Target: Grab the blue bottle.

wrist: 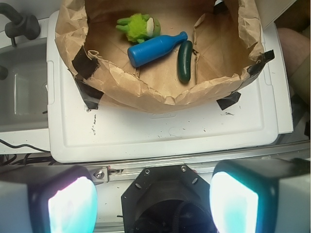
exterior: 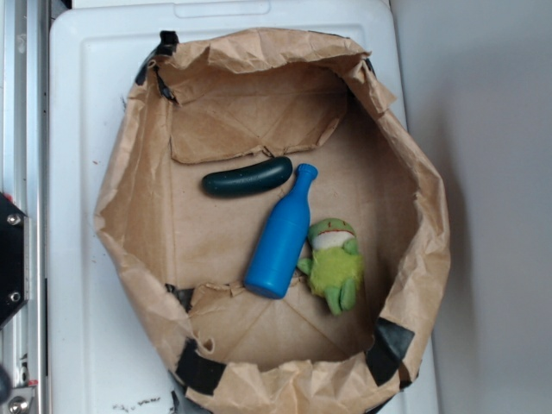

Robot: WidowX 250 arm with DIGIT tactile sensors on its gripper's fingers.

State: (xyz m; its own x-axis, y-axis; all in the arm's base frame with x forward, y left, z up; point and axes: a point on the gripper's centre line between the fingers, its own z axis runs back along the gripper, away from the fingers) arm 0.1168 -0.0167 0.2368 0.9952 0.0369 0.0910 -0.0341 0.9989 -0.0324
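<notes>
**Colours in the paper-lined bin**

Showed a solid bright blue on the blue bottle, unpatterned. Lay beside a dark green cucumber toy and a lime-green plush frog with a pale face patch. Sat on creased tan-brown paper, fixed by black tape to a white lid.

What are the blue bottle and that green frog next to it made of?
The blue bottle looks like hard painted wood or plastic: smooth, one solid colour, with a soft sheen and no seams visible. The green frog looks like plush fabric: fuzzy surface, soft rounded limbs. Which hard material the bottle is cannot be told.
</notes>
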